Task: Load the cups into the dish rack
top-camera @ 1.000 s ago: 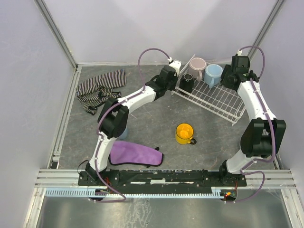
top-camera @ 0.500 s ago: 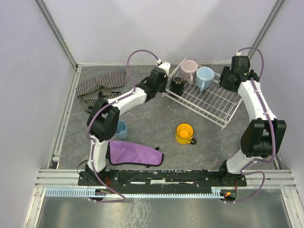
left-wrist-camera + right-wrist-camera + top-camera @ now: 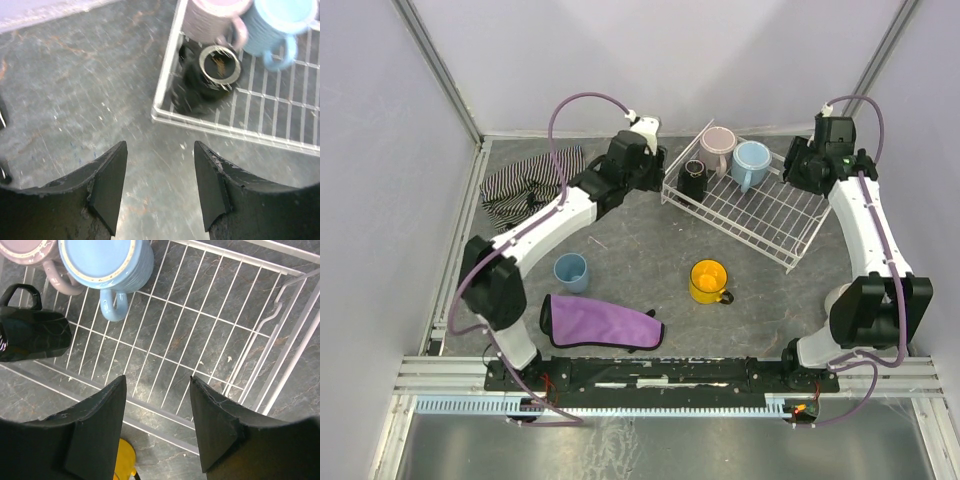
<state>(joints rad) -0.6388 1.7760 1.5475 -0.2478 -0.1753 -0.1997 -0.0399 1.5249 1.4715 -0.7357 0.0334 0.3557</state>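
Left jaws and right jaws, both spread and empty, hover at the dish rack (image 3: 765,212); the handleless blue cup (image 3: 570,271) stands on the table (image 3: 640,245) on the left side, the yellow cup (image 3: 708,281) about midway between the arms

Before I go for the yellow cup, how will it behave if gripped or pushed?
The yellow cup looks glazed, so likely slippery in a rim pinch. Standing upright and squat, it should slide rather than tip if pushed. Its side handle may turn it.
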